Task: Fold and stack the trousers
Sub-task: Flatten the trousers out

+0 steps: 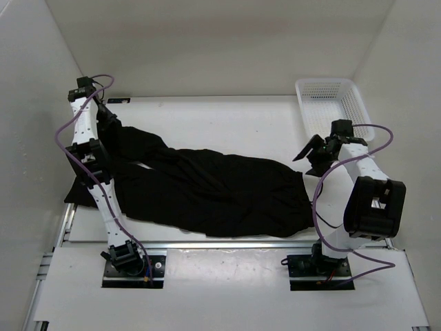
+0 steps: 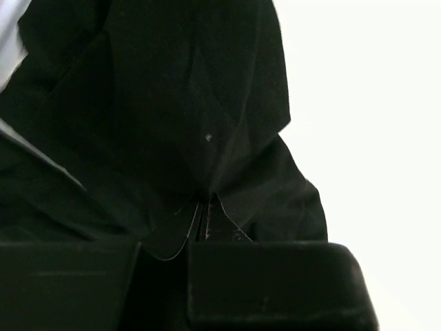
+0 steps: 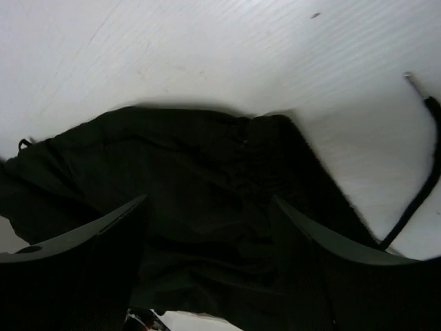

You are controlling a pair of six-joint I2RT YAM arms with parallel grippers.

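The black trousers (image 1: 207,189) lie spread across the table from left to right. One leg end is lifted at the far left. My left gripper (image 1: 105,118) is up there, and in the left wrist view its jaws (image 2: 203,215) are shut on a pinched fold of the trousers (image 2: 172,103). My right gripper (image 1: 311,150) hovers just above the right end of the garment. Its two fingers stand wide apart in the right wrist view (image 3: 207,207), open with nothing between them, over the bunched black trousers (image 3: 207,158).
A white mesh basket (image 1: 332,103) stands at the back right corner, just behind the right gripper. White walls enclose the table on three sides. A thin black cord (image 3: 433,158) trails on the white tabletop (image 3: 207,55) beside the cloth.
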